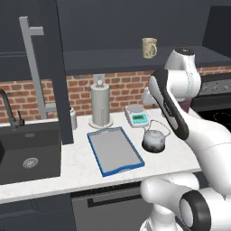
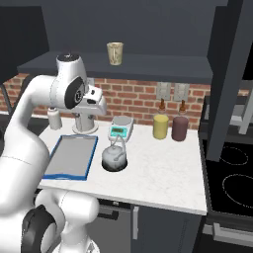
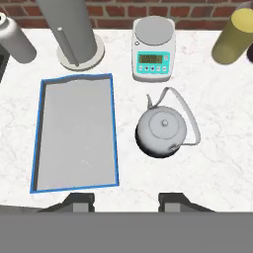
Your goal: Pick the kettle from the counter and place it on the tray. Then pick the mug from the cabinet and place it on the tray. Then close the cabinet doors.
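Red brick backs the white marble-look surface point(image 3: 217, 163) we are working over, with a dark navy-grey upper wall cabinet point(image 1: 113, 56) above it. Our tool point(image 3: 126, 200) hangs above everything, its two dark fingertips point(image 3: 79, 199) at the bottom of the hand view standing partly apart with nothing between them. We are on the first step: the small squat grey metallic kettle point(image 3: 161, 132) sits untouched right of centre in the hand view, its thin wire handle point(image 3: 185, 106) tipped over toward the upper right. The flat grey tray with a raised blue rim point(image 3: 114, 128) lies empty just to its left, near but not touching. Beyond the kettle, at the top centre, stands a small white scale with a teal display point(image 3: 153, 49), and a tall grey paper-towel cylinder point(image 3: 69, 24) rises at the upper left. The small cream-beige mug point(image 1: 149, 47) waits on the cabinet shelf, upper right of the left base view, and the tall cabinet door with its grey bar handle point(image 1: 34, 63) stands open at the left. Next, we judge, the tool must descend over the kettle and line its fingers across the handle or lid knob, allowing for the handle's tilt.
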Robot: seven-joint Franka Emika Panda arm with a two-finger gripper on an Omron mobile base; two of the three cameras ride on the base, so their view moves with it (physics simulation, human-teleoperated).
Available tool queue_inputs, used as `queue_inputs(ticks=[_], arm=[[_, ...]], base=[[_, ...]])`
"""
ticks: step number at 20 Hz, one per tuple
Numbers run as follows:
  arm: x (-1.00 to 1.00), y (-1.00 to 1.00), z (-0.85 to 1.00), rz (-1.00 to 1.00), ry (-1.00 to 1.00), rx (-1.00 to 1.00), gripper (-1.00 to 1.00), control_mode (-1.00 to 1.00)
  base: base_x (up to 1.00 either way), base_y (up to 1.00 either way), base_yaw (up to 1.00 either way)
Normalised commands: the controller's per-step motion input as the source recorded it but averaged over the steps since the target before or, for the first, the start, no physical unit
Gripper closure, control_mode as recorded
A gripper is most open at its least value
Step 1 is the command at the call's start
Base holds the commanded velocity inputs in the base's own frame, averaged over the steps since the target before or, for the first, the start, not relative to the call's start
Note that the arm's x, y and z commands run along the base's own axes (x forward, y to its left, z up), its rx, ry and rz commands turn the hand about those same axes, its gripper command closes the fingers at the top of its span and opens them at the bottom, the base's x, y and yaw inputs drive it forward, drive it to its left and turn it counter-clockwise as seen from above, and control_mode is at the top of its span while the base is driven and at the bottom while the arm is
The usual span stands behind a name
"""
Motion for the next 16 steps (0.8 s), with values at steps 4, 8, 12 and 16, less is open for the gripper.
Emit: queue_inputs(ticks=[4,8,12,16], arm=[[-0.05,-0.26,-0.08,0.14,-0.04,0.0,-1.0,-1.0],[-0.31,-0.91,-0.3,0.25,-0.07,0.0,-1.0,-1.0],[-0.08,-0.74,-0.17,0.21,-0.12,0.02,-1.0,-1.0],[0.05,-0.27,0.0,0.11,-0.03,0.07,-1.0,-1.0]], base=[[0.0,0.0,0.0],[0.0,0.0,0.0],[0.0,0.0,0.0],[0.0,0.0,0.0]])
